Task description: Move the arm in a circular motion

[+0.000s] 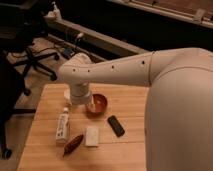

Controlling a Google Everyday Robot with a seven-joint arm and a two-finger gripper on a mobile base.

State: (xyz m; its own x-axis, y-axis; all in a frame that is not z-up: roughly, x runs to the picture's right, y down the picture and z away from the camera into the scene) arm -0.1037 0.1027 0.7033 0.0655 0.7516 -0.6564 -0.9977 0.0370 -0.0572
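Arm (pixel 115 70) ends at left over the wooden table (pixel 40 150), its gripper (pixel 90 103) at the red bowl's (pixel 101 102) left rim; you cannot tell its opening. Probably mid-circle: your next arc should clear that bowl.

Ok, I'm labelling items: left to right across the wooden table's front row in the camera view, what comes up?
White plastic bottle, reddish-brown pointed object, white square pad, black rectangular device. The claw on the cream-white arm hangs behind them at the round red bowl.
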